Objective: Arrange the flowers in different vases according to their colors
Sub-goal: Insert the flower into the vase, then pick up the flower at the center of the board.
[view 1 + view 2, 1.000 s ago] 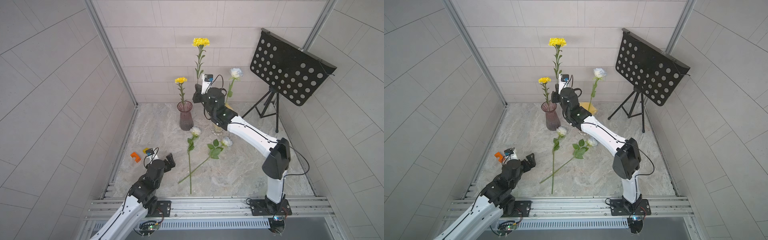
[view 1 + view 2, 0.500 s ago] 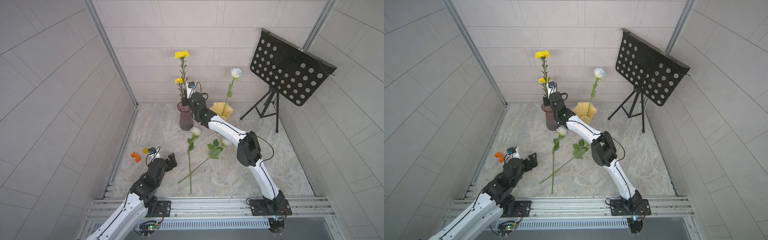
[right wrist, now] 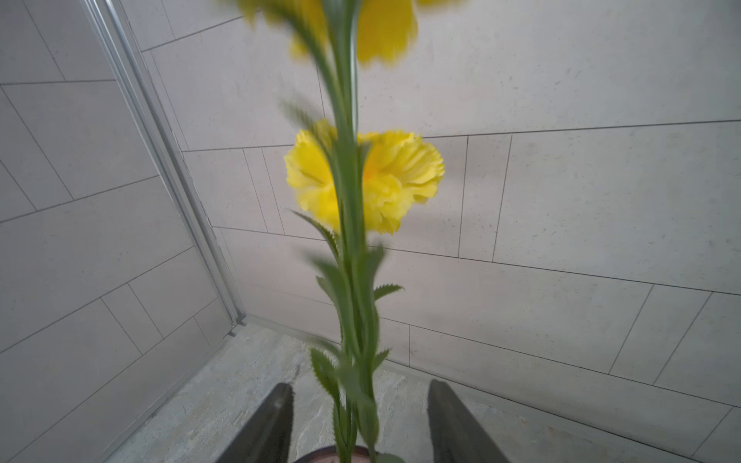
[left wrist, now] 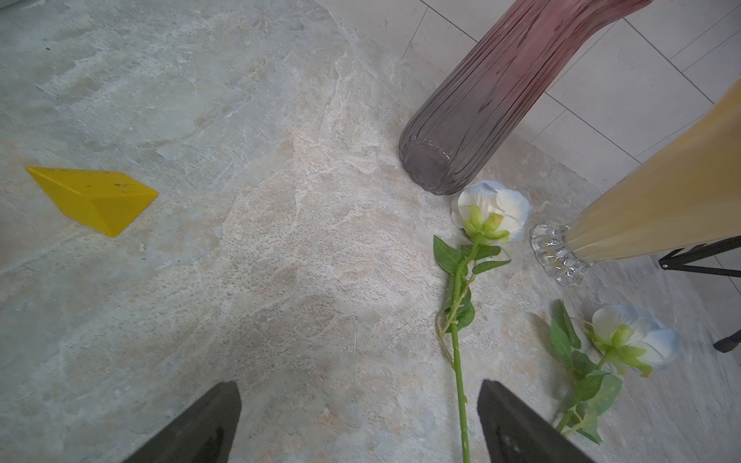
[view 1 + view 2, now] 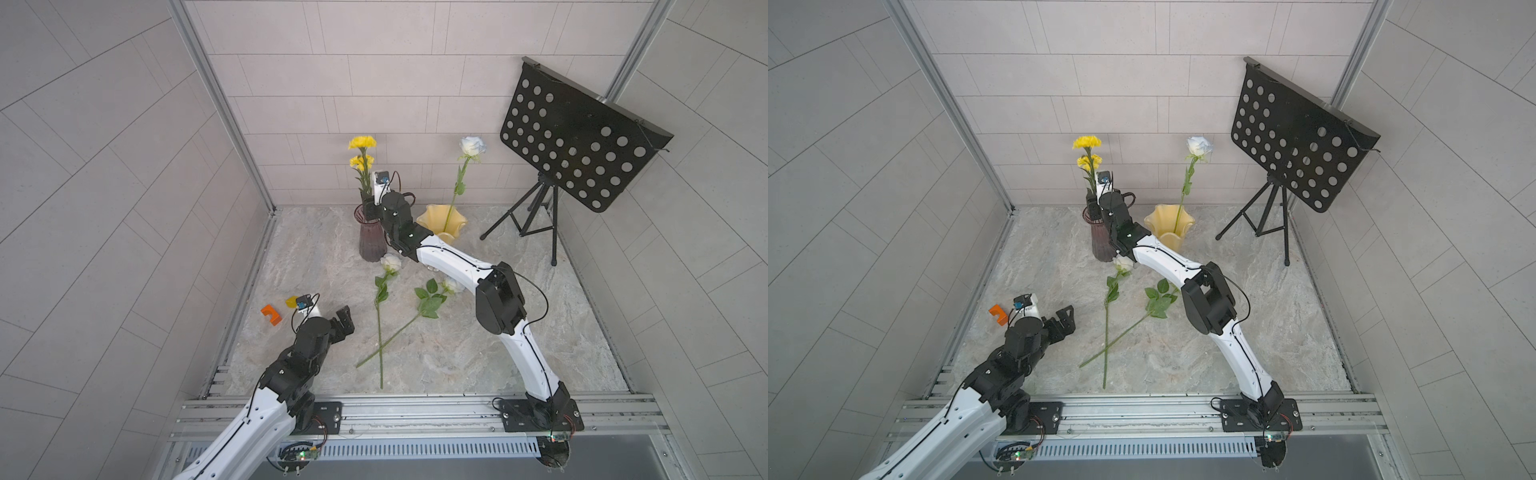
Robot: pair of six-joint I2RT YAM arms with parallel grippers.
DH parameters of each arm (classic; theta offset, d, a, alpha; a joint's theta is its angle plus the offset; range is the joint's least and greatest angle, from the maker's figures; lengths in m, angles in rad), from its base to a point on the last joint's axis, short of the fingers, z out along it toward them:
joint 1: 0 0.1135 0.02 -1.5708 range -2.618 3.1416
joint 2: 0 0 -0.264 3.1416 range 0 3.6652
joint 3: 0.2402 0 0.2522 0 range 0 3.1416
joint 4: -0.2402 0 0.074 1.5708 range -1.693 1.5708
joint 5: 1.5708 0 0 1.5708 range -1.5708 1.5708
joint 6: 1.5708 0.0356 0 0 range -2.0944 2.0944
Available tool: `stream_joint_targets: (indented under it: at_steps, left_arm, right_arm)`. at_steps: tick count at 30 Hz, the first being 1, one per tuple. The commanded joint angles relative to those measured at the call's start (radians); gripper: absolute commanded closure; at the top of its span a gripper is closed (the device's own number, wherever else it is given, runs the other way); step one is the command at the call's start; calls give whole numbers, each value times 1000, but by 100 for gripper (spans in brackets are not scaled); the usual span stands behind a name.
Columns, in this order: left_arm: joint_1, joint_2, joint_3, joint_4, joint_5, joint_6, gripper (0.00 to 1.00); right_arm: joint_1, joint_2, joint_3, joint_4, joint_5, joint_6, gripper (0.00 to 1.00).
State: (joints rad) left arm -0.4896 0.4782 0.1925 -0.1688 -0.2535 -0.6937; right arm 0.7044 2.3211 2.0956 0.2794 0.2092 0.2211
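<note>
Two yellow flowers (image 5: 362,142) (image 5: 1086,141) stand in the purple ribbed vase (image 5: 372,243) (image 5: 1101,247). My right gripper (image 5: 368,204) (image 3: 359,405) sits just above that vase's rim, open, with both green stems (image 3: 349,304) between the fingers and touching neither. One white rose (image 5: 472,145) stands in the cream wavy-rimmed vase (image 5: 442,220) (image 5: 1169,224). Another white rose (image 5: 390,262) (image 4: 491,210) lies on the table, its stem crossing that of a second lying rose (image 5: 453,286) (image 4: 633,340). My left gripper (image 5: 343,321) (image 4: 359,401) hovers open and empty near the front left.
A black perforated music stand (image 5: 577,141) on a tripod fills the back right corner. An orange block (image 5: 271,313) and a yellow block (image 5: 291,301) (image 4: 96,198) lie at the left edge, beside my left arm. Tiled walls close three sides.
My right arm swung left and lowered the second yellow flower into the purple vase, then opened its jaws; the flower now stands lower. The left arm barely moved.
</note>
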Motion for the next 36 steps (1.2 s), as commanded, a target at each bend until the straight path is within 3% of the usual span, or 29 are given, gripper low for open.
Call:
stream_joint_targets:
  at_steps: [1,7,11,15,19,23,28,36]
  left_arm:
    - [-3,-13,20,7,-4,17,0]
    - [-2,-23,19,-4,-16,20,0]
    - [-2,-36,22,-22,-39,5,0]
    - [-3,-46,21,-22,-42,-7,0]
    - [-2,-15,12,29,8,4,0]
    - [-3,41,28,46,42,8,0]
    - [-2,112,58,42,59,17,0]
    - [-1,179,96,20,76,22,0]
  right_arm:
    - [7,-115,-86,52,3,21,29]
    - [12,-252,-231,46,4,35,25]
    - [16,-386,-315,-101,-1,96,25]
    - [18,-545,-447,-389,-12,316,26]
    - [27,-678,-726,-469,-139,574,30]
    - [65,-708,-865,-594,-195,699,33]
    - [170,-736,-906,-825,-42,749,34]
    - [232,-679,-960,-861,-9,1084,33]
